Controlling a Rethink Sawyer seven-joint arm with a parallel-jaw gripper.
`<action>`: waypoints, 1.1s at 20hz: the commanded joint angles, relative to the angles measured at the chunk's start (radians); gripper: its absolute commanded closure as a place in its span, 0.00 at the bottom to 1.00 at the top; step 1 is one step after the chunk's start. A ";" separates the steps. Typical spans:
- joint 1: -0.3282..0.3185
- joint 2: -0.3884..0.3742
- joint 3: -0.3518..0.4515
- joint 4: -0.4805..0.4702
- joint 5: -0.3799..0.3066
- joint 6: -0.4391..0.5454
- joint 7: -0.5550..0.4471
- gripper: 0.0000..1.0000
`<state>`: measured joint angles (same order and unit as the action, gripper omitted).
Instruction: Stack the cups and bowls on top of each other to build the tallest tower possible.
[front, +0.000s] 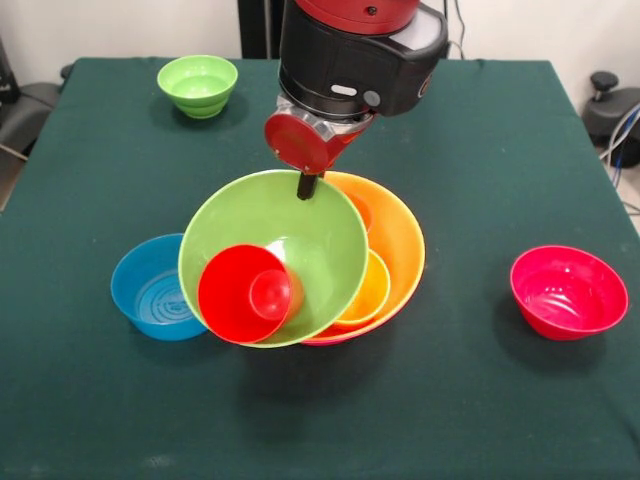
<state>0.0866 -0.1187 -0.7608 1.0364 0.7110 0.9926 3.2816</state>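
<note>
Claw (307, 186) sits at the far rim of the medium-large green bowl (273, 257), one dark finger showing against the rim, and the bowl hangs tilted toward the camera, so I'd say it's pinched on that rim; the second finger is hidden, so not certain. Inside the green bowl, low on its near-left side, a red cup (248, 294) lies on its side, mouth toward the camera; likely to roll if the bowl swings. Right behind and under the green bowl is the tower (385, 255): large orange bowl with a sliver of pink rim below it, and a yellow-orange piece nested inside. Blue bowl (152, 288) touches or sits just left of the green bowl; red bowl (568, 291) well off to its right; small green bowl (198, 86) far behind-left on the desk (480, 400). Handling: thin glossy plastic, light, stiff, slick. Rim pinch is the only real grab point; expect pivoting, so move slow and level it.
</note>
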 joint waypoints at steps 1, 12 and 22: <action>0.014 -0.024 0.142 0.022 0.040 0.002 0.172 1.00; 0.049 -0.077 0.136 0.077 0.053 0.037 0.177 1.00; 0.057 -0.092 0.140 0.116 0.043 0.000 0.143 1.00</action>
<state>0.1298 -0.1956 -0.7536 1.0865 0.7479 0.9924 3.2816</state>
